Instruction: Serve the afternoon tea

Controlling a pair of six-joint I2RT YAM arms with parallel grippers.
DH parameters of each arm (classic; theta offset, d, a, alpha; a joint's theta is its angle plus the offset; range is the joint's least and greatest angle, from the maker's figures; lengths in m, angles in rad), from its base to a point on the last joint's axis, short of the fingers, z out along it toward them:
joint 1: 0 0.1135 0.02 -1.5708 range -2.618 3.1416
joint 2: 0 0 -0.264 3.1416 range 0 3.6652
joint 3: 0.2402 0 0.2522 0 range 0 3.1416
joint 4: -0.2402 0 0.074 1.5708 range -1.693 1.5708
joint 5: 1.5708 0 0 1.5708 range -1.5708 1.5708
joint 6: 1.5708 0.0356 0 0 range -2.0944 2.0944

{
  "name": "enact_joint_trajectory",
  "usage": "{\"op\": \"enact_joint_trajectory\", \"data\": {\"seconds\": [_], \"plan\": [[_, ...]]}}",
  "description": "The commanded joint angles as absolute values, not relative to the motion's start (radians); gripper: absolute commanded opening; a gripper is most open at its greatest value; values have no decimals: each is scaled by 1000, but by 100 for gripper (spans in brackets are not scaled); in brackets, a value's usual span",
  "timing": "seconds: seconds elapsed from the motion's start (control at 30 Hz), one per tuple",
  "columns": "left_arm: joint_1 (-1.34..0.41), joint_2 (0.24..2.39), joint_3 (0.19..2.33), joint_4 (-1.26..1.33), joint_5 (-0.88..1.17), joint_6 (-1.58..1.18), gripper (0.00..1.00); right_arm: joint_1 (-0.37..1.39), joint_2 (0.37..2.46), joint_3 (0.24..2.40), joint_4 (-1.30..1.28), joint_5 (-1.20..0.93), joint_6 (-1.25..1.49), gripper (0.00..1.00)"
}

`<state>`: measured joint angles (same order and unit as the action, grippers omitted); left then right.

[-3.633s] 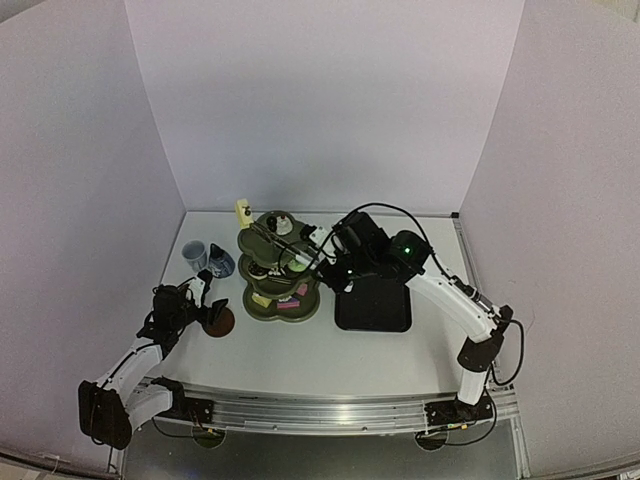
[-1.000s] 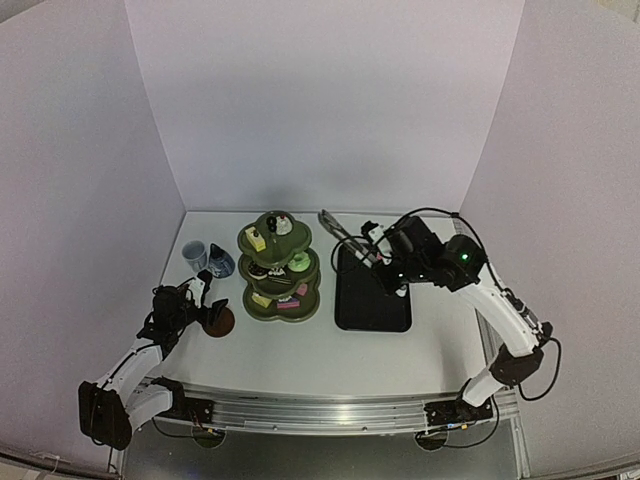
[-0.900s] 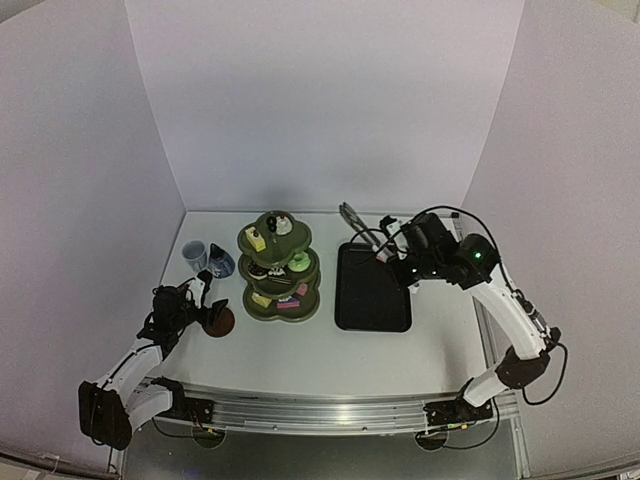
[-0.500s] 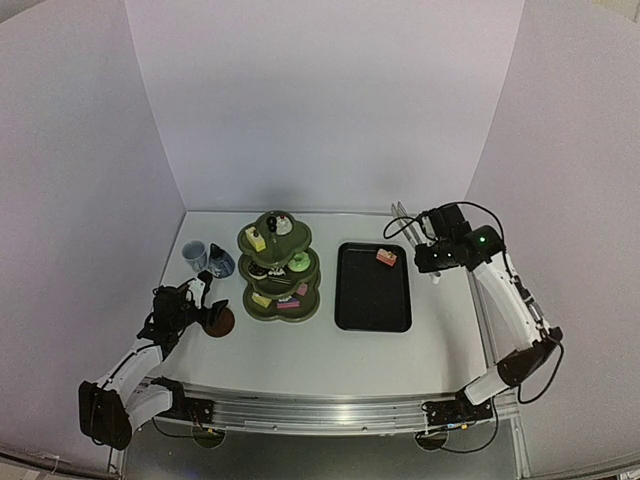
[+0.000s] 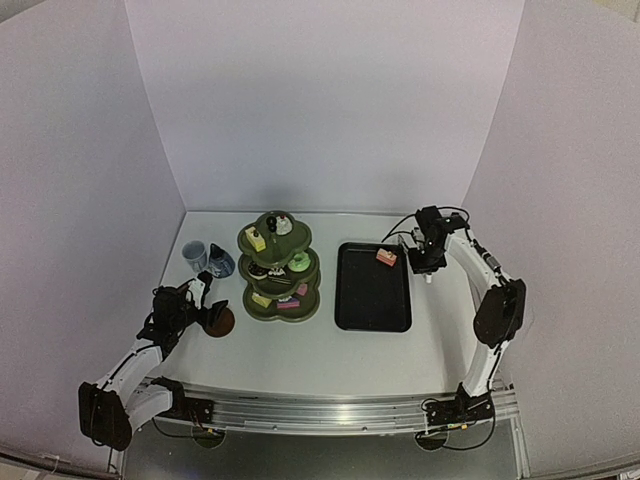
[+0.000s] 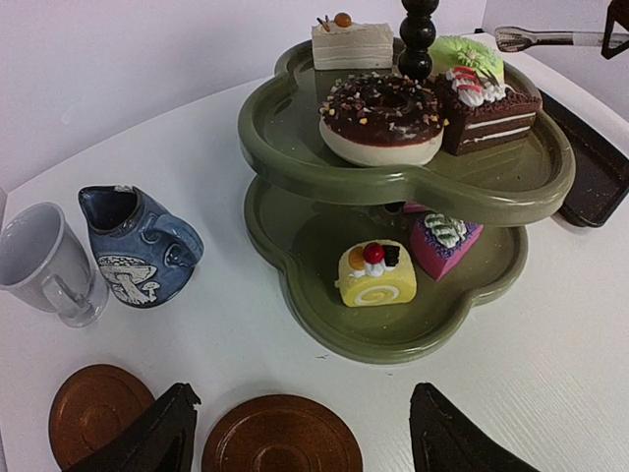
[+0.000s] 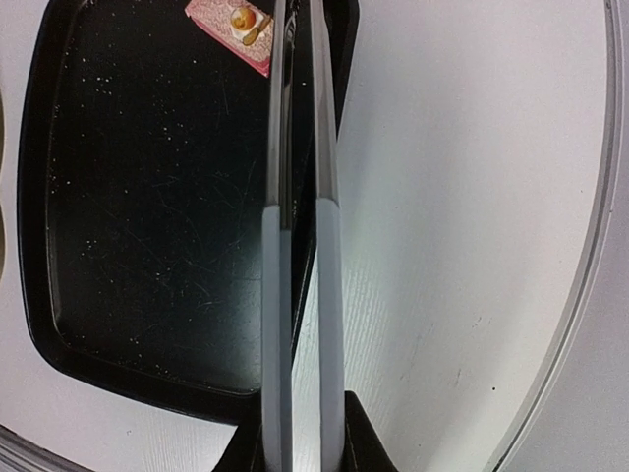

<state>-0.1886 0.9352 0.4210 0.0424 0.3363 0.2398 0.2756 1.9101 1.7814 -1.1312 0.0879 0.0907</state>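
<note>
The olive-green three-tier stand [image 5: 278,266] holds several small cakes. In the left wrist view the stand [image 6: 511,182] carries a chocolate doughnut [image 6: 383,106], a brown slice [image 6: 488,101], a yellow roll [image 6: 376,274] and a pink cake [image 6: 441,242]. The pale cup [image 6: 44,262], the blue pot [image 6: 139,246] and two brown saucers [image 6: 281,440] [image 6: 96,414] stand left of it. My left gripper [image 6: 295,433] is open over the nearer saucer. My right gripper [image 7: 300,447] is shut on the white tongs [image 7: 300,246], above the tray's right edge. It also shows in the top view [image 5: 424,252].
The black tray [image 5: 372,290] lies right of the stand with one pink cake [image 5: 386,257] at its far end; the cake [image 7: 244,28] also shows in the right wrist view. White walls close the back and both sides.
My right arm has swung with the tongs from the stand to beyond the tray's right edge. A yellow cake now sits on the top tier and a pink cake on the tray. The left arm is still.
</note>
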Motion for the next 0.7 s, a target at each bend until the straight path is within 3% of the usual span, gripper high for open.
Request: {"op": "enact_joint_trajectory", "data": {"seconds": [0.0, 0.67], "plan": [[-183, 927, 433, 49, 333, 261, 75, 275, 1949, 1816, -1110, 84, 70, 13], [-184, 942, 420, 74, 344, 260, 75, 275, 1904, 1712, -1106, -23, 66, 13]]}}
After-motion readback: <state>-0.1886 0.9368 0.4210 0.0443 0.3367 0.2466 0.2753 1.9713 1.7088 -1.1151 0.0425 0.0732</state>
